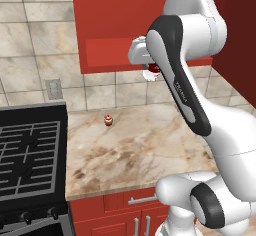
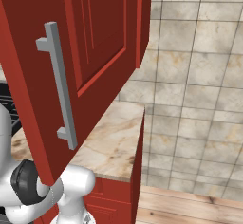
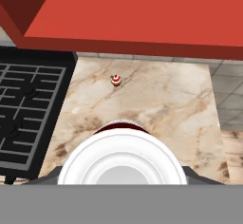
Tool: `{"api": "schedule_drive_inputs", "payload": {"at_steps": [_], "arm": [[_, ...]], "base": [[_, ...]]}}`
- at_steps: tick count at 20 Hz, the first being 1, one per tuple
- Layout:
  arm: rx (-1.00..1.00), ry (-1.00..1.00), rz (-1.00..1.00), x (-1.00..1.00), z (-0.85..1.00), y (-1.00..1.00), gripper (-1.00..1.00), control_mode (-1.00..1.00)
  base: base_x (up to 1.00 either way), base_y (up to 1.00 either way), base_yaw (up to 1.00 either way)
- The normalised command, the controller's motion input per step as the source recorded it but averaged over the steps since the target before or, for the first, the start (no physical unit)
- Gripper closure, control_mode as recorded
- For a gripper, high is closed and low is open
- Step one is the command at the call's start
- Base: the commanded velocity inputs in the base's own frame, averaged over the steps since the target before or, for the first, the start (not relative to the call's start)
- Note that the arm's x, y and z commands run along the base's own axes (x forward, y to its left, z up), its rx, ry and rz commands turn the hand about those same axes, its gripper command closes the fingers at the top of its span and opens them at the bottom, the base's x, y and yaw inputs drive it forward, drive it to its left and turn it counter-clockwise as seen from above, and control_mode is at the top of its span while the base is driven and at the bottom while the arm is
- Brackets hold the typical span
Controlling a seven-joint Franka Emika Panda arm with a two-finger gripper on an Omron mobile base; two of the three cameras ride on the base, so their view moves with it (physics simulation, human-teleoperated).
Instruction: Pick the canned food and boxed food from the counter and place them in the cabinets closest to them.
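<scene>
The canned food (image 3: 122,161) is held up in the air, its white round end large at the bottom of the hand view, a strip of red label just showing above it. In the left base view the can (image 1: 152,73) peeks out from behind the forearm, with my gripper (image 1: 148,67) shut on it just below the open red cabinet (image 1: 107,55) and level with its bottom shelf edge. Far below lies the marbled counter (image 3: 156,99). The boxed food is out of view.
A tiny red-and-tan item (image 1: 107,120) sits near the back of the counter (image 1: 135,150). A black stove (image 1: 30,155) adjoins the counter's left side. The cabinet's open door with its silver bar handle (image 2: 59,85) hangs close in the right base view.
</scene>
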Motion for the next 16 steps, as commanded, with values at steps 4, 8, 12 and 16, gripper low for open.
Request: {"api": "schedule_drive_inputs", "payload": {"at_steps": [4, 8, 12, 16], "arm": [[0.0, 0.0, 0.0, 0.0, 0.0, 0.0, 1.0, -1.0], [0.0, 0.0, 0.0, 0.16, 0.0, 0.0, 1.0, -1.0], [0.0, -0.01, 0.0, 0.23, 0.0, -0.02, 1.0, -1.0], [0.02, -0.08, 0.0, 0.12, 0.03, -0.07, 1.0, -1.0]], "base": [[0.0, 0.0, 0.0], [0.0, 0.0, 0.0], [0.0, 0.0, 0.0], [0.0, 0.0, 0.0]]}}
